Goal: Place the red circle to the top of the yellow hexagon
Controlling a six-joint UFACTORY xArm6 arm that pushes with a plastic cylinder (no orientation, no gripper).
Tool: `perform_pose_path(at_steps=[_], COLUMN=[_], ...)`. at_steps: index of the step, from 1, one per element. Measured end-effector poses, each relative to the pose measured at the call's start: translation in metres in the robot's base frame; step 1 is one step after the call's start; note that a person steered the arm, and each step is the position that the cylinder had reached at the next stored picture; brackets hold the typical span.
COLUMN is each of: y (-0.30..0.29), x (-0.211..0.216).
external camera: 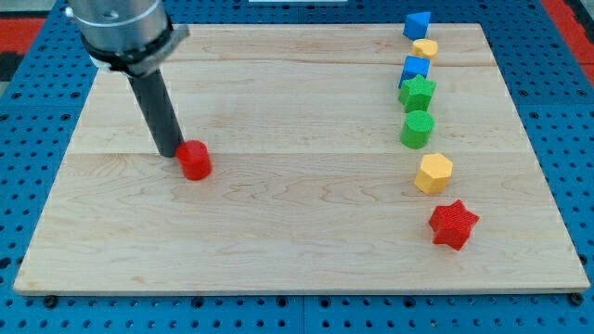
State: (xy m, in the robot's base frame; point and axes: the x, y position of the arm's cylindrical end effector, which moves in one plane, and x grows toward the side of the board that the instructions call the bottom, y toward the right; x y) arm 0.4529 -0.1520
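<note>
The red circle block point(195, 160) sits on the wooden board at the view's left of centre. My tip point(170, 152) rests right against its left side, touching or nearly so. The yellow hexagon point(433, 173) lies far to the view's right, between a green circle point(418, 129) above it and a red star point(453, 224) below it. The dark rod rises from the tip up to the arm's grey body at the view's top left.
A column of blocks runs down the view's right: a blue block point(417, 25), a small yellow block point(425, 48), a blue block point(414, 70), a green star point(417, 93). The board's edge point(297, 288) borders blue pegboard.
</note>
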Motion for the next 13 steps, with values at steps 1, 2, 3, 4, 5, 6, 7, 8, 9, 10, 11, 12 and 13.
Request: perform_pose_path(at_steps=[1,2,3,4,5,6,7,8,9,10,11,12,13], y=[0.019,0.060,0.070,0.077,0.110,0.141,0.174,0.210,0.219,0.219,0.211,0.193,0.199], x=[0.032,0.058,0.039,0.031,0.047,0.049,0.049,0.052,0.035,0.031,0.041,0.036,0.029])
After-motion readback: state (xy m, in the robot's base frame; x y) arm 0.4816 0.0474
